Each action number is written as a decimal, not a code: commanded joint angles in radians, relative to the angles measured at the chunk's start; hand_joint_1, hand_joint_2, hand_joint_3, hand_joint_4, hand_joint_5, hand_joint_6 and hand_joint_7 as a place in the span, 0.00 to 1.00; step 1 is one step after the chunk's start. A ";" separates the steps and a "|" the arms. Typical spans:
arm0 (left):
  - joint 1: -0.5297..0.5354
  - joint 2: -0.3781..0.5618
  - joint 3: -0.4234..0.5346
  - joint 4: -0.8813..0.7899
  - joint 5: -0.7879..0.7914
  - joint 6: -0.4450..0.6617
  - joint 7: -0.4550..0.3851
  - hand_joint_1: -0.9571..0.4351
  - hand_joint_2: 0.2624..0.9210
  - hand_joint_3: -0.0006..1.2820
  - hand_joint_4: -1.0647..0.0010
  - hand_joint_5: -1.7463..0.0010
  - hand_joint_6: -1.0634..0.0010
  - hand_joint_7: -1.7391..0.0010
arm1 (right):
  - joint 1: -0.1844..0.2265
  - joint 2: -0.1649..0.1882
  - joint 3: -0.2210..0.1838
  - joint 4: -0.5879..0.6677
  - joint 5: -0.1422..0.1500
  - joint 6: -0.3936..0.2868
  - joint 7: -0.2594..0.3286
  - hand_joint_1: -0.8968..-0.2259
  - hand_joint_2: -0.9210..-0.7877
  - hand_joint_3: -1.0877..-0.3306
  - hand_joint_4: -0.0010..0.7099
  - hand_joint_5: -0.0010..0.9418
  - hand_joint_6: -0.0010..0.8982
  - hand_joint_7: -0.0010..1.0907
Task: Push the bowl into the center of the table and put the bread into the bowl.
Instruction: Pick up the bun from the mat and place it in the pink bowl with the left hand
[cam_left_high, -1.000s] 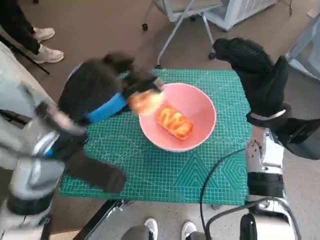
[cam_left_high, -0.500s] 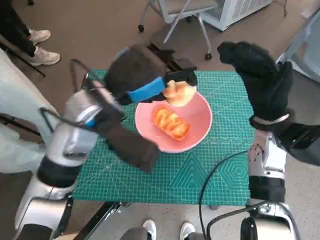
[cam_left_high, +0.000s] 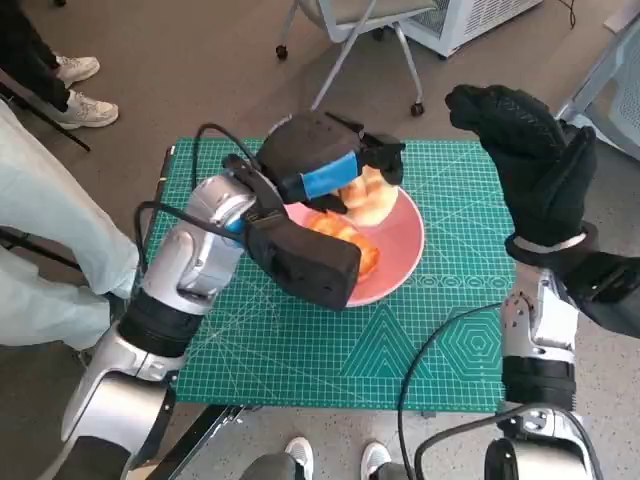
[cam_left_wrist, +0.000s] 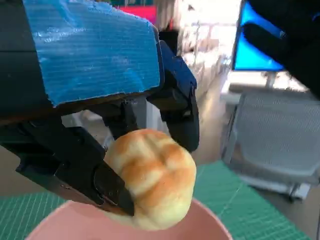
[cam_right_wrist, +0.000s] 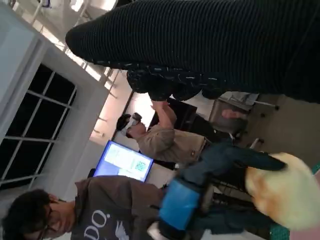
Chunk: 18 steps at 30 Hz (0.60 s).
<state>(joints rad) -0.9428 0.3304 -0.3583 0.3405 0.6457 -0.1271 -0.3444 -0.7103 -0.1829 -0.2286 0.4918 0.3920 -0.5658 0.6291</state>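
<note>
1. This looks like an office or robotics lab rather than a home.
2. A green gridded cutting mat (cam_left_high: 330, 340) covers the small worktop, a bench-style work surface.
3. A wheeled office chair (cam_left_high: 350, 30) stands on the plain brown floor (cam_left_high: 180, 80) beyond the worktop; a grey mesh chair (cam_left_wrist: 280, 145) shows in the left wrist view.
4. A lit blue monitor (cam_right_wrist: 122, 162) glows in the right wrist view, beside tall dark windows (cam_right_wrist: 35, 130).
5. People (cam_right_wrist: 165, 135) stand or sit close by, one in a dark printed sweatshirt (cam_right_wrist: 107, 215).
6. Loose black cables (cam_left_high: 430, 350) trail over the mat.
</note>
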 joint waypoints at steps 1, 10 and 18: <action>0.019 -0.006 0.006 -0.008 -0.033 0.042 -0.036 0.43 0.93 0.01 0.60 0.95 0.55 0.94 | 0.018 -0.011 -0.009 0.017 0.001 0.000 -0.008 0.36 0.00 0.58 0.24 0.01 0.04 0.43; 0.026 -0.024 0.125 0.099 -0.328 -0.042 -0.148 0.42 0.99 0.01 0.76 1.00 0.67 1.00 | 0.001 -0.009 -0.015 0.048 -0.002 -0.022 -0.011 0.37 0.00 0.60 0.26 0.00 0.08 0.36; 0.027 -0.058 0.276 0.186 -0.610 -0.080 -0.229 0.37 1.00 0.05 0.85 1.00 0.76 1.00 | -0.012 -0.007 -0.010 0.054 -0.001 -0.022 -0.015 0.37 0.00 0.59 0.26 0.00 0.09 0.35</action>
<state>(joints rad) -0.9246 0.2805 -0.1361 0.5106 0.1181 -0.1958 -0.5501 -0.7218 -0.1916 -0.2391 0.5318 0.3912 -0.5920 0.6220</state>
